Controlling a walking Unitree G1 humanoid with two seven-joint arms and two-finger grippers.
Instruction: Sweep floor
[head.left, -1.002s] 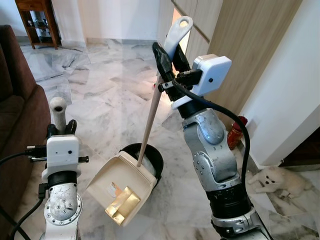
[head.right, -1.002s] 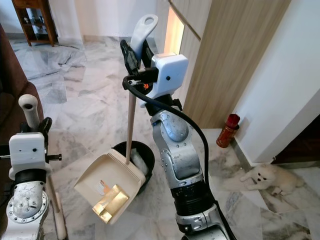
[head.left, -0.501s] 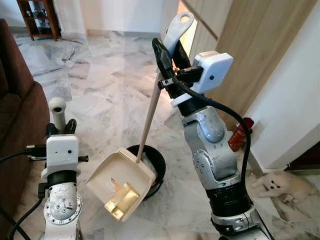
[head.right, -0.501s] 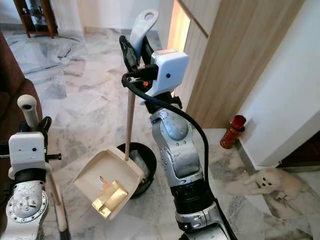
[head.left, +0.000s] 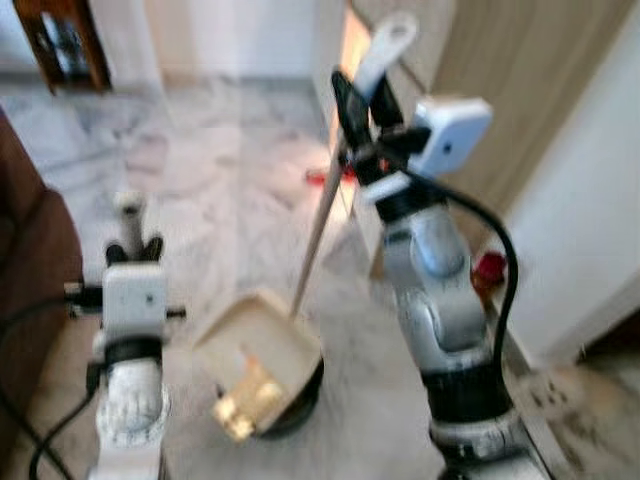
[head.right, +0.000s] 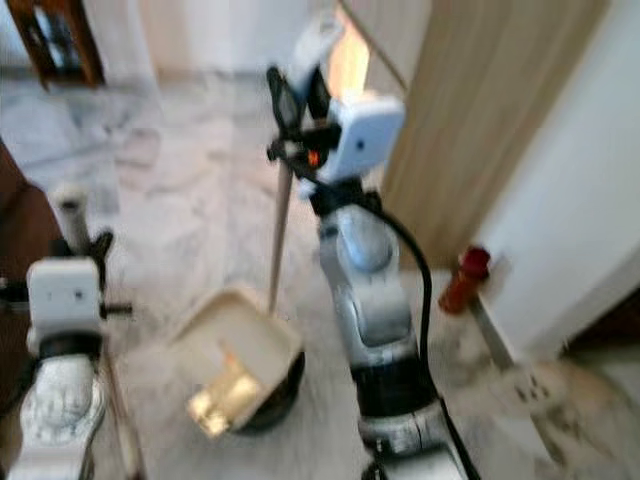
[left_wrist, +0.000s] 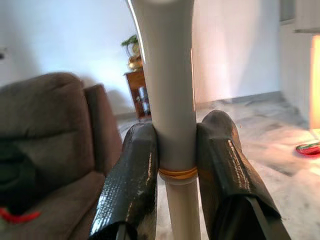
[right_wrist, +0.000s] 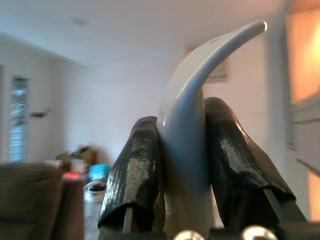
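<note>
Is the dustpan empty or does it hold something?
Not empty. The dustpan, hanging over the black bin, carries a gold piece of litter at its lower edge.

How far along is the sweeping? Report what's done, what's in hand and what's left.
Done: gold scraps already lie in the dustpan. In hand: the right gripper clamps the dustpan handle, holding the pan tilted above the black bin; the left gripper grips the broom handle. Left: probably tipping the scraps into the bin.
</note>
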